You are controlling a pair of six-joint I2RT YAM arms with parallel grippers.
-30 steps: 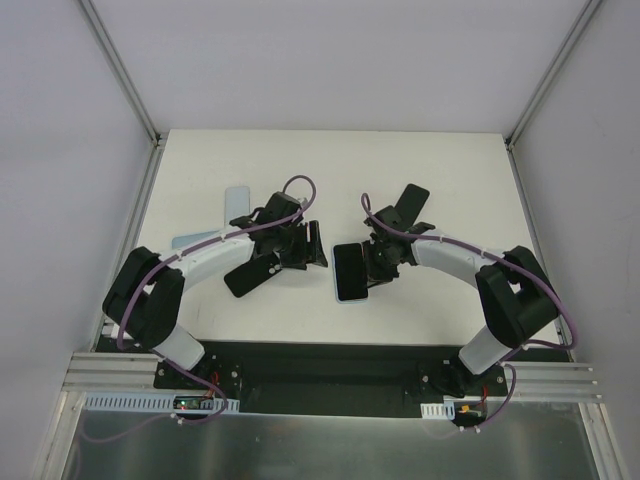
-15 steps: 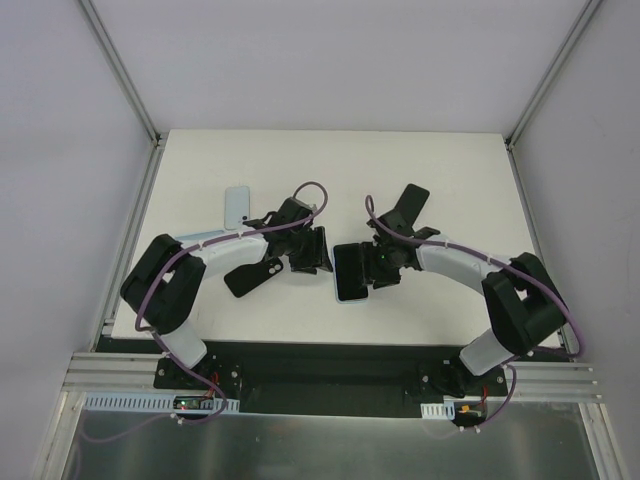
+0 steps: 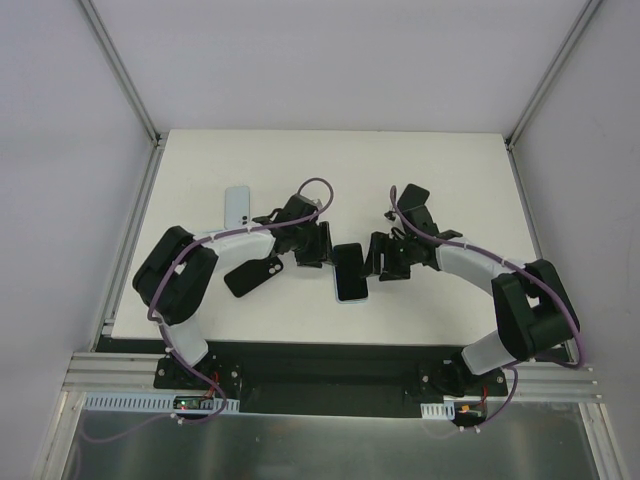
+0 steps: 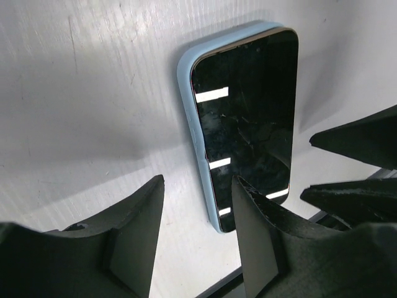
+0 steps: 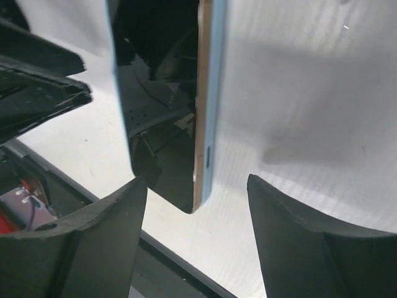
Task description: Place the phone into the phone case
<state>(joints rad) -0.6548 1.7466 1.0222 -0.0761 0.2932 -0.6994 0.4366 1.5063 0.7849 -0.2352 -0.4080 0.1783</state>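
Observation:
The phone, black screen up, lies in a light blue phone case at the table's middle front. The left wrist view shows the screen with the case rim along its left side. In the right wrist view the phone's gold side edge shows just left of the blue case rim. My left gripper stands open just left of the phone, nothing between its fingers. My right gripper stands open just right of it, holding nothing.
A black case lies left of the left gripper. A pale phone-shaped slab lies farther back left. Another black flat object sits behind the right wrist. The table's front edge runs close below the phone.
My right gripper has opened and let go of the phone. My left arm has swung right toward the phone, its jaws a little narrower.

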